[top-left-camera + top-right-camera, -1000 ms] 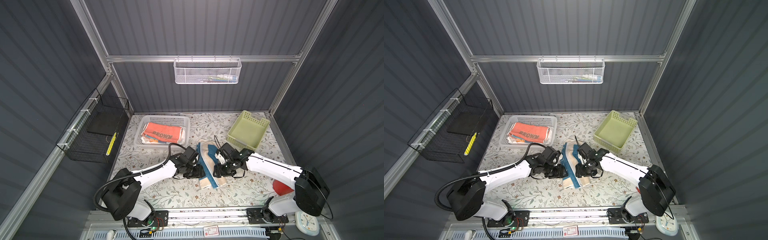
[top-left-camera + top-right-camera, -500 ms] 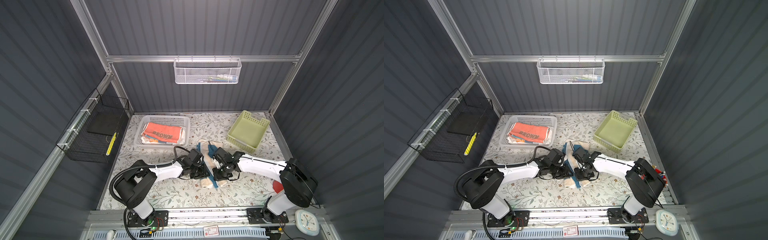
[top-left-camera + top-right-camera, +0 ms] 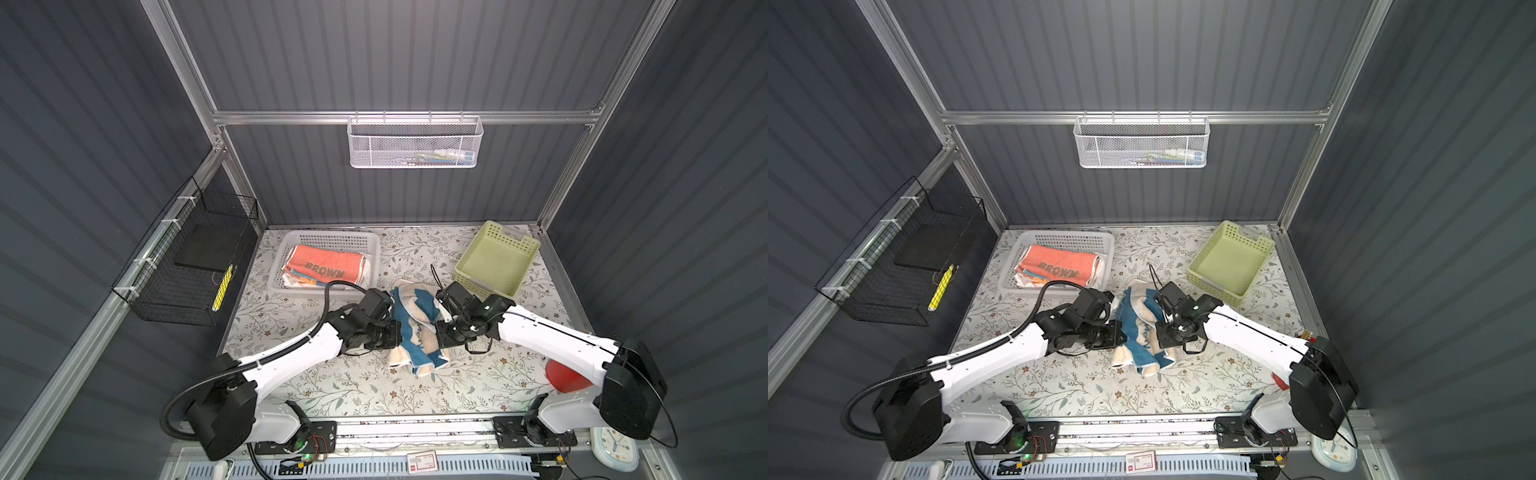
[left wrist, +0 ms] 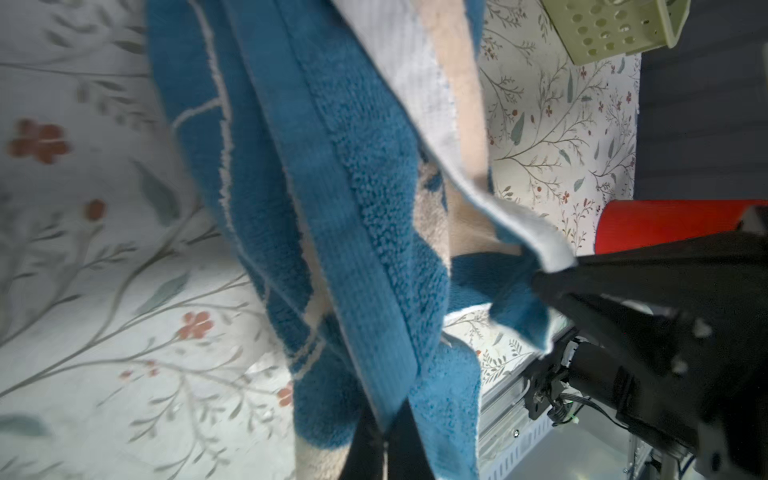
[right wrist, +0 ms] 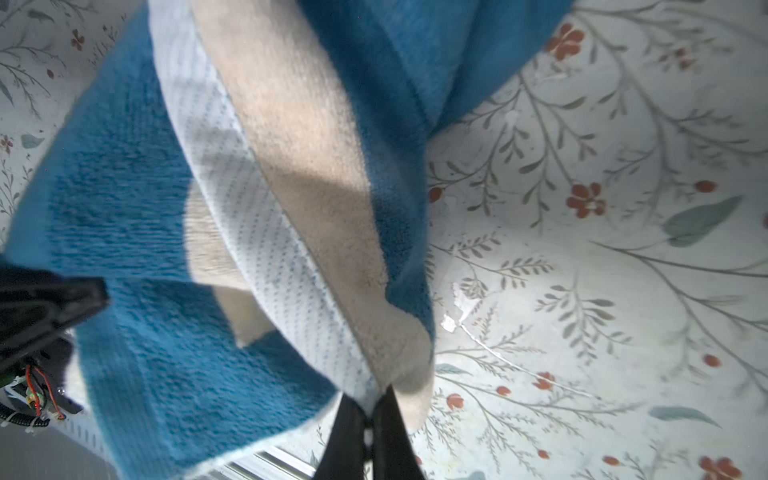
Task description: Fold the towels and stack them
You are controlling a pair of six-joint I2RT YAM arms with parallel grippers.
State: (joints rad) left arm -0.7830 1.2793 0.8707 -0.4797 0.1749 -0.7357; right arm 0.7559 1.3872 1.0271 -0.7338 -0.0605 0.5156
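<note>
A cream towel with a blue panel (image 3: pixel 415 328) (image 3: pixel 1144 328) hangs bunched over the middle of the flowered table in both top views. My left gripper (image 3: pixel 395 334) (image 4: pixel 384 436) is shut on the towel's blue hem on its left side. My right gripper (image 3: pixel 440 336) (image 5: pixel 368 415) is shut on the pale cream hem on its right side. The towel's lower end (image 3: pixel 419 365) rests crumpled on the table. A coral towel reading "BROWN" (image 3: pixel 324 266) lies folded on top of other cloths in the white basket (image 3: pixel 332 237) at the back left.
A green basket (image 3: pixel 494 262) stands tilted at the back right, close behind my right arm. A red object (image 3: pixel 565 376) lies at the front right under that arm. A black wire basket (image 3: pixel 195 266) hangs on the left wall. A white mesh basket (image 3: pixel 415 143) hangs on the back wall.
Both grippers have gone from open to shut, each on one side edge of the cream-and-blue towel. The towel, lying flatter before, is now pulled up and bunched between them.
</note>
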